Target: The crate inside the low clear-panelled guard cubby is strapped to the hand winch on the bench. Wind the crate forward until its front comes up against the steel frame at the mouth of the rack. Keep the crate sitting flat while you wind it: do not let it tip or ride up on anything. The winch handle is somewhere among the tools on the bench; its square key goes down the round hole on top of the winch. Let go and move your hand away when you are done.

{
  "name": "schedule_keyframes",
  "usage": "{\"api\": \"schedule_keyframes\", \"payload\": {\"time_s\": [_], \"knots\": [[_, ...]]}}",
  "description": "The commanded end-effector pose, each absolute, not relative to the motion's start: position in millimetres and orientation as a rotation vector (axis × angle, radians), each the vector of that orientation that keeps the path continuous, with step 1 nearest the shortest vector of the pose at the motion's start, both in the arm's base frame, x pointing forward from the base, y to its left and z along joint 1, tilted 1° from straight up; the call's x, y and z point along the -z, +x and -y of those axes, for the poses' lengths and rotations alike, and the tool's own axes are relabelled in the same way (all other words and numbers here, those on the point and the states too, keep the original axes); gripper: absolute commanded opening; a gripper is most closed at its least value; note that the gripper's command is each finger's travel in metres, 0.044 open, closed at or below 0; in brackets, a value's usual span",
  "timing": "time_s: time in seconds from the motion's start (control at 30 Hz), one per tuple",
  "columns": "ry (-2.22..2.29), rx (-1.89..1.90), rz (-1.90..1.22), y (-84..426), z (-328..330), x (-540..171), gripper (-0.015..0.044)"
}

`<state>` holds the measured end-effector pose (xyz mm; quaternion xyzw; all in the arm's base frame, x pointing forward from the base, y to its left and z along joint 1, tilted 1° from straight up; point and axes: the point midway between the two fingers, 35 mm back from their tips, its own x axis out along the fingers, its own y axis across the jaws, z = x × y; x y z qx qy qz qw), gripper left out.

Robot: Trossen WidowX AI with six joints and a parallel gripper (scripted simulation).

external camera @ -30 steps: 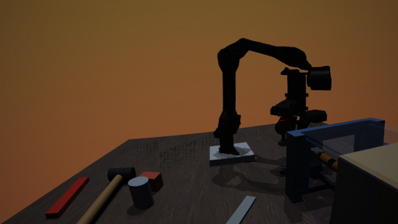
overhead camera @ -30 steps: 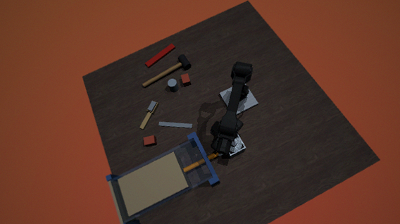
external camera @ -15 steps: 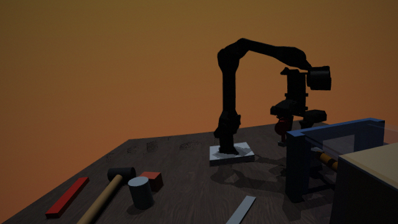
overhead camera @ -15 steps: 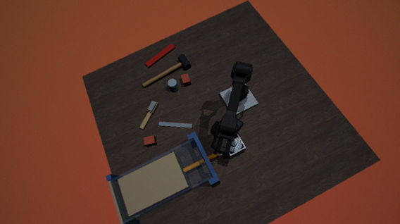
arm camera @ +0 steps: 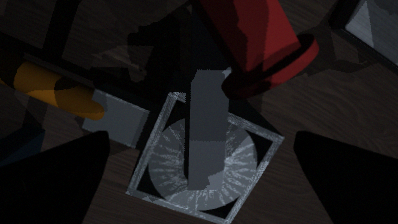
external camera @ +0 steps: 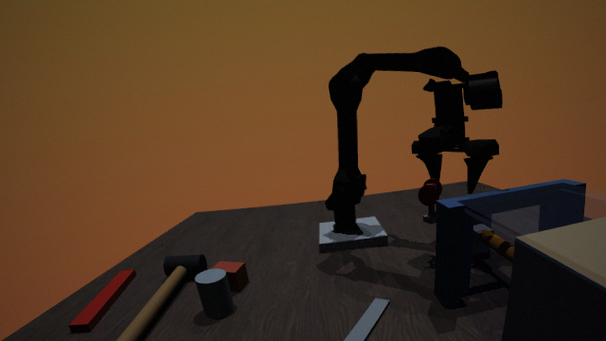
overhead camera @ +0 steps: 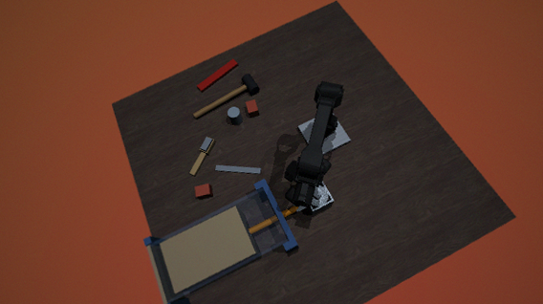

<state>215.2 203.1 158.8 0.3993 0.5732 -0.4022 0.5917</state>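
Note:
My gripper (external camera: pixel 454 187) (arm camera: pixel 205 140) is open and empty, its fingers wide apart above the winch (arm camera: pixel 242 160) (overhead camera: pixel 324 200). The winch handle's grey arm (arm camera: pixel 207 110) lies across the winch's round top; its red grip (arm camera: pixel 260 45) (external camera: pixel 430 193) stands up beside the winch, near one finger in the exterior view. The key and hole are hidden under the arm. An orange-handled tool lies between the winch and the crate (overhead camera: pixel 206 249) (external camera: pixel 568 246), which looks flat. A gap separates the crate's front from the blue frame (overhead camera: pixel 277 216) (external camera: pixel 452 256).
Clear panels surround the crate. A grey flat bar (overhead camera: pixel 237 169) (external camera: pixel 368 319), a brush (overhead camera: pixel 202 156), red blocks (overhead camera: pixel 202 190) (overhead camera: pixel 252 108), a grey cylinder (overhead camera: pixel 234 115), a mallet (overhead camera: pixel 220 102) and a red bar (overhead camera: pixel 217 75) lie around the bench. The arm's base plate (overhead camera: pixel 340 140) (external camera: pixel 331 239) is near the winch.

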Motion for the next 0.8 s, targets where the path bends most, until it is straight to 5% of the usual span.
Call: {"api": "schedule_keyframes", "payload": {"time_s": [0.0, 0.27, 0.77], "knots": [[0.988, 0.866, -1.328, 211.5, -200.0, -214.1, 0.0440], [1.025, 0.831, -1.314, 208.6, -196.6, -236.3, 0.0440], [1.025, 0.831, -1.314, 208.6, -196.6, -236.3, 0.0046]]}}
